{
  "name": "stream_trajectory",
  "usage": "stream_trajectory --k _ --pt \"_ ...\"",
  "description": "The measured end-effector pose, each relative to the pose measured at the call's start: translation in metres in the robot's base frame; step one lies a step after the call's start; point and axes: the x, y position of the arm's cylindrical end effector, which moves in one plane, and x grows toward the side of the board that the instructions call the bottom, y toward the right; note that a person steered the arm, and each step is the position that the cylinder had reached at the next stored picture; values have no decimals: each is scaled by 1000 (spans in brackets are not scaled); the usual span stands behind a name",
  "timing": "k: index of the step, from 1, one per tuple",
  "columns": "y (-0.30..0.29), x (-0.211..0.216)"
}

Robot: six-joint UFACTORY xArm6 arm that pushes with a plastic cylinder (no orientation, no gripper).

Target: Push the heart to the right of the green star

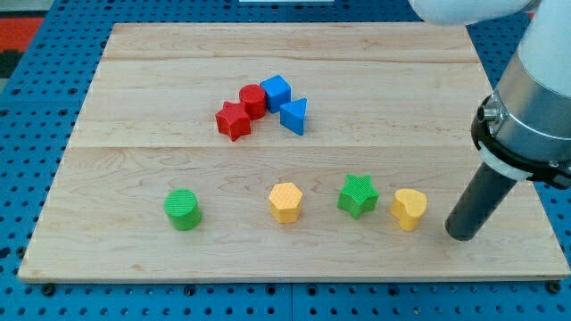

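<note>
A yellow heart (409,209) lies on the wooden board near the view's bottom right. The green star (358,195) sits just to its left, with a small gap between them. My tip (464,234) rests on the board to the right of the heart and slightly lower, a short gap away, not touching it. The dark rod rises from the tip toward the view's upper right into the arm's grey and white body.
A yellow hexagon (285,202) lies left of the star and a green cylinder (183,210) further left. A red star (233,120), red cylinder (252,100), blue cube (276,92) and blue triangle (294,116) cluster at upper centre. The board's right edge (535,201) is near.
</note>
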Motion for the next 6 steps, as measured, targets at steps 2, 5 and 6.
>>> stream_trajectory --k 2,5,6 --pt "1 0" --pt "-33 -12" --pt "-46 -21"
